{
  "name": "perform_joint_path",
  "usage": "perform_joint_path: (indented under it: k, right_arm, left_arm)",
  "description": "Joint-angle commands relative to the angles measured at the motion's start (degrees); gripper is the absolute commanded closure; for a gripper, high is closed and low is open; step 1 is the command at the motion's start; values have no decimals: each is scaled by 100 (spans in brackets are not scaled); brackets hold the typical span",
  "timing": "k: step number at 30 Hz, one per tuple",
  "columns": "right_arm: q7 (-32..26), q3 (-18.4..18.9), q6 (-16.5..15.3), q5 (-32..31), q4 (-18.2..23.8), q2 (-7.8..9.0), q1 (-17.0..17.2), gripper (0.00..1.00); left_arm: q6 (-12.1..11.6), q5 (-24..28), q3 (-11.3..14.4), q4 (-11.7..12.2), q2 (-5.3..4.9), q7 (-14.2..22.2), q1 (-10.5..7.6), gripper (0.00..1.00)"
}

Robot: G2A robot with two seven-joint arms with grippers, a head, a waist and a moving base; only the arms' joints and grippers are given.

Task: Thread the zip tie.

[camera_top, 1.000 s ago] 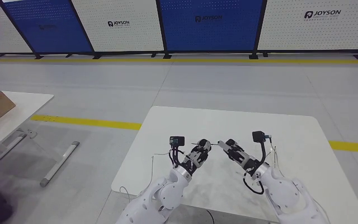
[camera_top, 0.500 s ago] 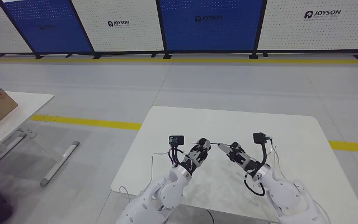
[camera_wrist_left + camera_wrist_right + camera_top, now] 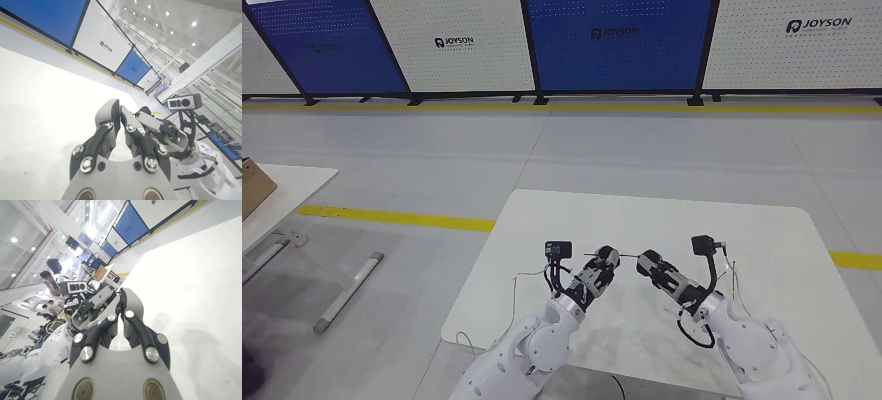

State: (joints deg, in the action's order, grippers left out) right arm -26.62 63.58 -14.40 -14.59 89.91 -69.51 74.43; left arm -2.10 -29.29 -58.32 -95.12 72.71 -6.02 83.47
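Observation:
A thin black zip tie (image 3: 587, 256) is held level above the white table (image 3: 692, 220), sticking out to the side of my left gripper (image 3: 605, 259). In the left wrist view my left gripper (image 3: 120, 108) is shut on the zip tie (image 3: 108, 121), a short black strap that crosses one finger. My right gripper (image 3: 646, 262) stands tip to tip with the left one, nearly touching. In the right wrist view my right gripper (image 3: 119, 294) is shut, with a small dark piece of the tie at its tips. The left gripper (image 3: 103, 298) sits just behind it.
Both grippers hover over the near middle of the table. A second white table (image 3: 282, 190) with a cardboard box stands off to the left across the floor. Blue and white panels (image 3: 622, 40) line the far side.
My right gripper has closed from half open to shut. The left gripper has stayed in place with the zip tie.

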Motion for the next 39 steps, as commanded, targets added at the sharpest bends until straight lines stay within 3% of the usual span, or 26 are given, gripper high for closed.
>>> perform_joint_path:
  k: [1, 9, 16, 29, 39]
  right_arm:
    - [-21, 5, -11, 27, -13, -1, -13, 100]
    - [-96, -27, -21, -49, -1, -2, -42, 100]
    - [-133, -54, -19, -95, 6, -4, -59, 100]
    - [-84, -17, -108, -135, 87, 7, 28, 100]
    - [-47, 8, -129, -151, 105, 11, 46, 100]
  left_arm:
    - [-38, -15, 11, 16, 2, 8, -7, 100]
    - [-270, -210, 22, 0, -10, 33, 28, 100]
    - [-333, -365, 29, -58, -23, 125, 63, 100]
    - [40, -563, 31, -40, 6, -102, 62, 100]
    - [-91, -642, 77, -60, 3, 43, 111, 100]
